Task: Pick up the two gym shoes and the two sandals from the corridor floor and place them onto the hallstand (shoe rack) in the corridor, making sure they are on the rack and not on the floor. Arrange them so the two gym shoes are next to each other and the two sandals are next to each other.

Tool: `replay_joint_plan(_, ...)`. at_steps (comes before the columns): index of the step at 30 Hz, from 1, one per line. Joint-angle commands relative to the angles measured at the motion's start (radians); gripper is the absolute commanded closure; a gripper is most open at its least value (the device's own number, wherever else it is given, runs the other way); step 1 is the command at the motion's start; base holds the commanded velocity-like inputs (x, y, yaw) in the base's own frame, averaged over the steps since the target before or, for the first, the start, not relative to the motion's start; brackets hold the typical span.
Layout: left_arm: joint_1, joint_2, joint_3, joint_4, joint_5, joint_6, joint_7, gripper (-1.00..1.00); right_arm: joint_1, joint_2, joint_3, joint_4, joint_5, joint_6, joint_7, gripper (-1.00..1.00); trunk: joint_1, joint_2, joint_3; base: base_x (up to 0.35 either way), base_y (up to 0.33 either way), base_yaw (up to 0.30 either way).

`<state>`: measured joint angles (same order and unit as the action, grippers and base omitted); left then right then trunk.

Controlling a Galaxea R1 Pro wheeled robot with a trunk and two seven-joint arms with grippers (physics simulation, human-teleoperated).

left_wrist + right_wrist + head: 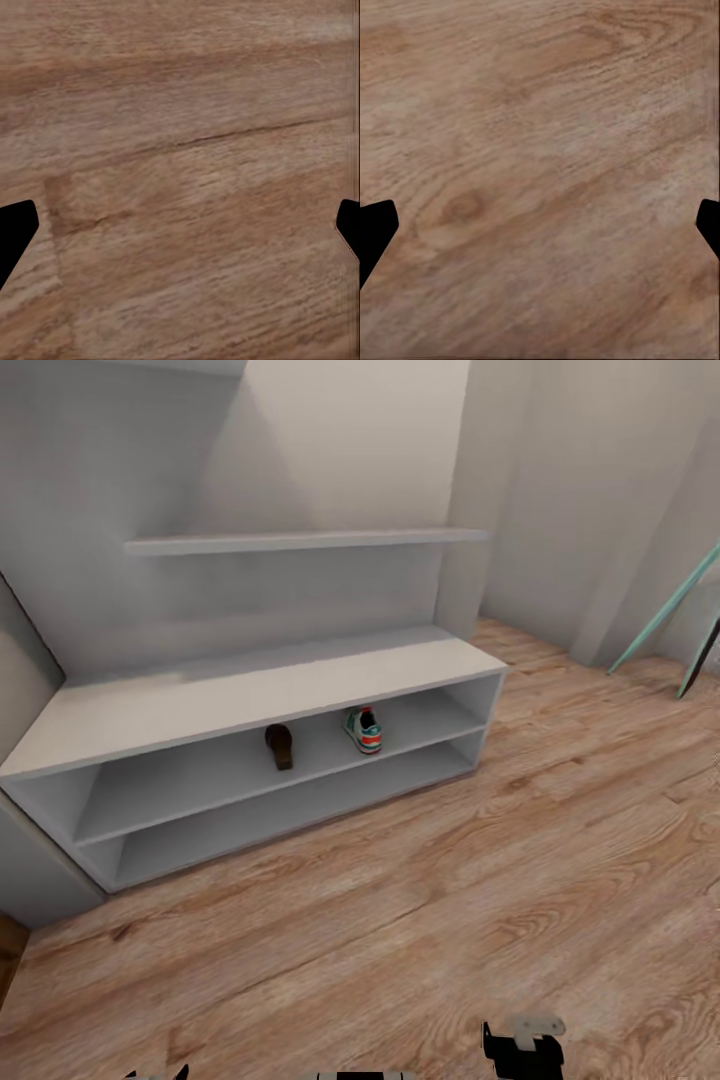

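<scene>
Hallstand [240, 695], light grey, stood at centre-left of the head view on the corridor floor [480, 900]. Upper compartment held one sandal [281, 745] at mid-frame and one gym shoe [364, 729] to its right, apart. Left gripper [180, 232] and right gripper [540, 232] were spread wide over bare planks, holding nothing.

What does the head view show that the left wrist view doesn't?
Head view: the low light-grey shoe rack with one brown sandal and one white sneaker with green stripes and a red heel, apart, on its upper open shelf; a thin grey wall shelf above; teal poles leaning by the wall. Left wrist view: the open left claw with its dark fingertips wide apart, holding nothing. Both: the light brown wood-plank floor.
</scene>
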<state>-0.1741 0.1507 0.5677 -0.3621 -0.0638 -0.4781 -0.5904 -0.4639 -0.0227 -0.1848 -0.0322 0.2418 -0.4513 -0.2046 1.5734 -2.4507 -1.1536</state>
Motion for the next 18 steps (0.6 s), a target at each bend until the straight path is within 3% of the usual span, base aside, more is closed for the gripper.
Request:
replay_joint_plan(1, -0.001, -0.001, 0.007, 0.001, -0.007, -0.004, -0.006, -1.0, -0.001, -0.001, -0.007, 0.002, 0.0, -0.003, -0.004, -1.0, 0.0, 0.0, -0.001, 0.0, 0.0, -0.267)
replay_joint_plan(7, -0.001, 0.0, 0.009, 0.001, -0.007, -0.004, -0.006, -1.0, -0.001, -0.002, -0.007, 0.002, -0.027, -0.002, -0.003, -1.0, 0.0, 0.0, -0.001, 0.0, 0.0, -0.267)
replay_joint_plan(18, -0.001, -0.001, 0.009, 0.002, -0.007, -0.004, -0.006, -1.0, -0.001, -0.003, -0.007, 0.002, -0.034, -0.002, -0.003, -1.0, 0.0, 0.0, -0.001, 0.0, 0.0, -0.267)
